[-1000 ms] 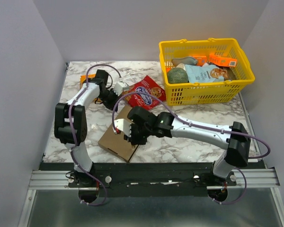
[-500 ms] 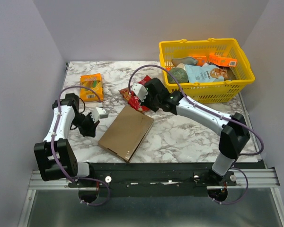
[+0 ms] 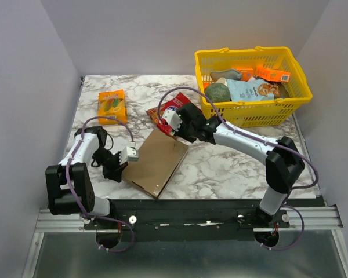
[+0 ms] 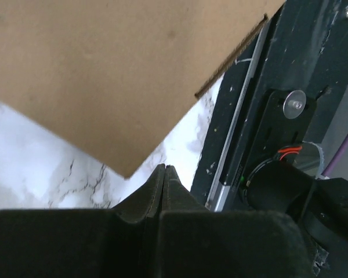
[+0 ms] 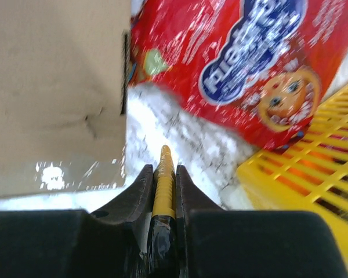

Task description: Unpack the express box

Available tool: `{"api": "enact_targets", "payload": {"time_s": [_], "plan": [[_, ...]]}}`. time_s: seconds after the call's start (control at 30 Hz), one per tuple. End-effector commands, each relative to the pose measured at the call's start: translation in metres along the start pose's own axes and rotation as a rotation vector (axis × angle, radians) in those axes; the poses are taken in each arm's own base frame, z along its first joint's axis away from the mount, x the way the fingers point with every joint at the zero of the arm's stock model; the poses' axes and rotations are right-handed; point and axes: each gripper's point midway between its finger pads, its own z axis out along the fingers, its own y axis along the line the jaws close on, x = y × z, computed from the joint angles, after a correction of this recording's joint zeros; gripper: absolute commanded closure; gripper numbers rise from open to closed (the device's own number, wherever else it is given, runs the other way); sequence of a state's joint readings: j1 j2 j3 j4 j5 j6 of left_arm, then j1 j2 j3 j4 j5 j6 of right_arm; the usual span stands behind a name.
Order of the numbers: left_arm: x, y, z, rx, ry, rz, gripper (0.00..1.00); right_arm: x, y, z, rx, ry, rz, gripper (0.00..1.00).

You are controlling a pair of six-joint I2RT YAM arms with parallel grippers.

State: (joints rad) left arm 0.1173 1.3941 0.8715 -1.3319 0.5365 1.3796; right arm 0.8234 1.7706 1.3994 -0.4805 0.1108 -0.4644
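Note:
The express box (image 3: 156,162) is a flat brown cardboard mailer lying closed and skewed on the marble table; it also shows in the left wrist view (image 4: 104,75) and the right wrist view (image 5: 52,87). My left gripper (image 3: 119,169) is shut and empty, low by the box's near left edge; its fingertips (image 4: 165,168) sit just off a box corner. My right gripper (image 3: 175,128) is at the box's far corner, beside the red snack bag (image 3: 169,107). It is shut on a thin yellow tool (image 5: 164,179) with black tape on its shaft, tip pointing at the table.
The yellow basket (image 3: 252,52) with several packets stands at the back right; its wall (image 5: 313,168) is close to my right gripper. An orange snack pack (image 3: 112,105) lies at the back left. The red bag (image 5: 243,63) lies just ahead of the tool. The black rail (image 4: 249,104) runs along the near edge.
My left arm swung from the back left down to the box's near left edge. My right arm left the box's top, went to its far corner, then shifted slightly.

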Motion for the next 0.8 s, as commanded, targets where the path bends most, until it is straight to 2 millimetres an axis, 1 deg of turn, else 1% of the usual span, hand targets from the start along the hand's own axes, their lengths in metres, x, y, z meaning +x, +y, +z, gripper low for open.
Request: {"api": "enact_targets", "payload": {"time_s": [0.0, 0.03, 0.07, 0.1, 0.13, 0.17, 0.23, 0.27, 0.3, 0.33, 0.37, 0.4, 0.43, 0.47, 0.5, 0.53, 0.6, 0.63, 0.67, 0.7, 0.77], "plan": [[-0.02, 0.023, 0.012, -0.025, -0.045, -0.011, 0.95, 0.02, 0.026, -0.018, -0.109, 0.008, 0.024, 1.0], [-0.024, 0.028, 0.012, -0.038, -0.058, -0.026, 0.95, 0.021, 0.028, -0.025, -0.115, 0.002, 0.029, 1.0], [-0.03, 0.043, 0.007, -0.084, -0.068, -0.007, 0.95, 0.026, 0.039, -0.026, -0.163, 0.005, 0.033, 1.0], [-0.031, 0.052, 0.007, -0.097, -0.067, -0.022, 0.95, 0.027, 0.049, -0.032, -0.213, -0.003, 0.035, 1.0], [-0.032, 0.059, 0.005, -0.117, -0.063, -0.046, 0.95, 0.026, 0.053, -0.04, -0.235, -0.017, 0.04, 0.99], [-0.036, 0.075, 0.0, -0.169, -0.061, -0.029, 0.95, 0.025, 0.06, -0.045, -0.265, -0.027, 0.044, 0.99], [-0.038, 0.095, -0.004, -0.231, -0.055, -0.045, 0.95, 0.027, 0.08, -0.057, -0.341, -0.033, 0.038, 1.0], [-0.041, 0.115, -0.013, -0.309, -0.053, -0.061, 0.95, 0.024, 0.083, -0.067, -0.357, -0.058, 0.026, 1.0], [-0.041, 0.125, -0.016, -0.335, -0.046, -0.068, 0.95, 0.031, 0.094, -0.071, -0.389, -0.047, 0.008, 1.0], [-0.043, 0.135, -0.02, -0.368, -0.043, -0.074, 0.95, 0.031, 0.102, -0.076, -0.404, -0.054, -0.011, 0.99], [-0.049, 0.151, -0.031, -0.43, -0.059, -0.094, 0.95, 0.032, 0.105, -0.08, -0.409, -0.058, -0.014, 1.0], [-0.047, 0.16, -0.035, -0.457, -0.056, -0.117, 0.94, 0.034, 0.107, -0.086, -0.415, -0.068, -0.011, 1.0], [-0.047, 0.165, -0.038, -0.473, -0.061, -0.13, 0.94, 0.04, 0.108, -0.086, -0.411, -0.053, -0.006, 1.0], [-0.052, 0.169, -0.045, -0.486, -0.068, -0.129, 0.94, 0.042, 0.105, -0.087, -0.388, -0.046, 0.0, 1.0], [-0.054, 0.167, -0.046, -0.479, -0.078, -0.137, 0.94, 0.044, 0.095, -0.089, -0.33, -0.035, 0.001, 1.0], [-0.056, 0.164, -0.049, -0.473, -0.087, -0.144, 0.94, 0.039, 0.086, -0.093, -0.301, -0.046, -0.005, 0.99], [-0.059, 0.147, -0.053, -0.438, -0.1, -0.166, 0.94, 0.028, 0.082, -0.104, -0.313, -0.088, -0.067, 1.0], [-0.062, 0.14, -0.056, -0.42, -0.133, -0.176, 0.94, 0.017, 0.081, -0.113, -0.323, -0.133, -0.093, 1.0], [-0.064, 0.123, -0.055, -0.365, -0.146, -0.198, 0.94, 0.004, 0.078, -0.121, -0.333, -0.184, -0.116, 1.0], [-0.069, 0.112, -0.059, -0.34, -0.174, -0.2, 0.94, -0.008, 0.082, -0.127, -0.373, -0.245, -0.163, 0.99], [-0.084, 0.087, -0.063, -0.252, -0.235, -0.212, 0.94, -0.023, 0.085, -0.135, -0.402, -0.315, -0.195, 1.0]]}}
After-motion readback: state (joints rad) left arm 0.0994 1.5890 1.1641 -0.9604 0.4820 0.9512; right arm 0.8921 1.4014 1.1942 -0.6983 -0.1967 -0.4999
